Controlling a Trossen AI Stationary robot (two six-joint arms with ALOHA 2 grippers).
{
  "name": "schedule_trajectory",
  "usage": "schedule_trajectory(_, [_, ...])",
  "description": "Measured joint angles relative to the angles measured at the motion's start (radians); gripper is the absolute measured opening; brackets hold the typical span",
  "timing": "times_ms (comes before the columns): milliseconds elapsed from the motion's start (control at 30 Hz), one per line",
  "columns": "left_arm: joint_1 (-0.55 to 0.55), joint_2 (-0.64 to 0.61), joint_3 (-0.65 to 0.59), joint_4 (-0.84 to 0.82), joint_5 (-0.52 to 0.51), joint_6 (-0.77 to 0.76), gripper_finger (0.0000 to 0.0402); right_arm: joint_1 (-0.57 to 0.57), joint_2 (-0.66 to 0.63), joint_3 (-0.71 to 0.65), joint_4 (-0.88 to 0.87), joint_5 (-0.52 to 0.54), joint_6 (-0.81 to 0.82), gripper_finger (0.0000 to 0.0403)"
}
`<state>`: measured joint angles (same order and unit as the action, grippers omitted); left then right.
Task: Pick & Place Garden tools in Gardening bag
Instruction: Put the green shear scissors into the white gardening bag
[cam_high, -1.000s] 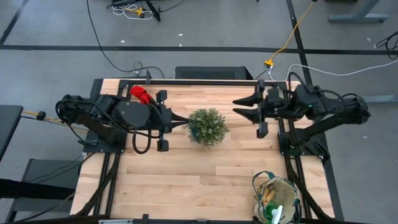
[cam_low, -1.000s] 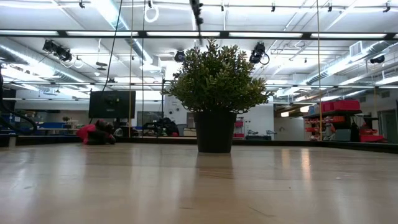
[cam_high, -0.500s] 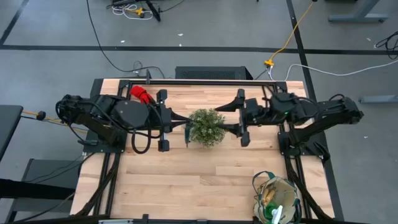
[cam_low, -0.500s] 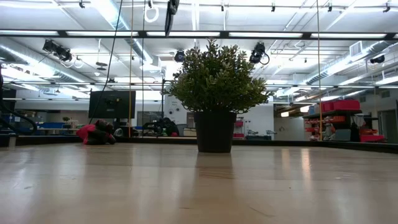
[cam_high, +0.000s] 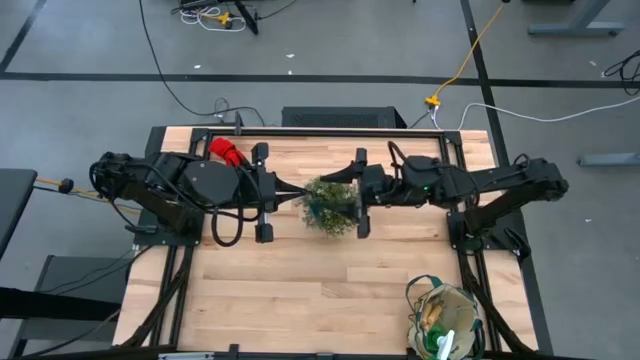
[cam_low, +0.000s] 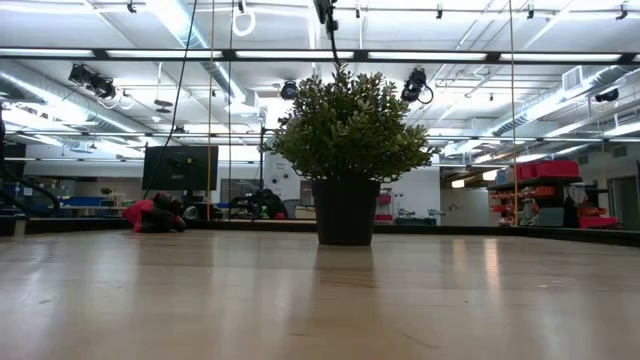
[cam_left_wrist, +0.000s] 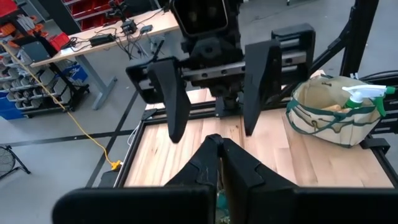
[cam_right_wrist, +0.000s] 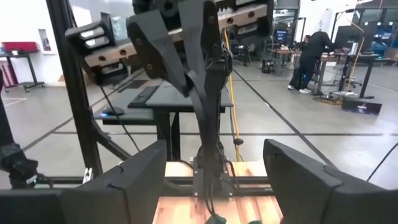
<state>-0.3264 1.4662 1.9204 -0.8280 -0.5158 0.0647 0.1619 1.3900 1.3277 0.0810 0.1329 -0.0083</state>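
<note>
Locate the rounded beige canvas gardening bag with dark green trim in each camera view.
High view: the gardening bag sits at the picture's bottom right.
Low view: not in it.
Left wrist view: it shows at the right side.
Right wrist view: not in it.
Shared landmark: the open right gripper, also facing the left wrist camera.

Grey concrete floor (cam_high: 330, 45), strip-lit ceiling (cam_low: 470, 40), workbench (cam_left_wrist: 106, 37), a distant person (cam_right_wrist: 311, 53).

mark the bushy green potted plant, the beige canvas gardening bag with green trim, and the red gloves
Bushy green potted plant (cam_low: 346, 205): low view, on the dark pot.
Beige canvas gardening bag with green trim (cam_high: 462, 303): high view, on its rim.
Red gloves (cam_high: 225, 151): high view, on the middle of the red bundle.
</note>
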Motion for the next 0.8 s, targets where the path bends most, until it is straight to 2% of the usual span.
schedule_trajectory(667, [0.023,0.0,-0.001,0.0,0.004,0.0,0.0012,-0.026,0.125,0.0,0.157,-0.018,0.03,0.0267])
schedule_trajectory(800, [0.023,0.001,-0.001,-0.003,0.004,0.001,0.001,-0.029,0.125,0.0,0.166,-0.018,0.03,0.0255])
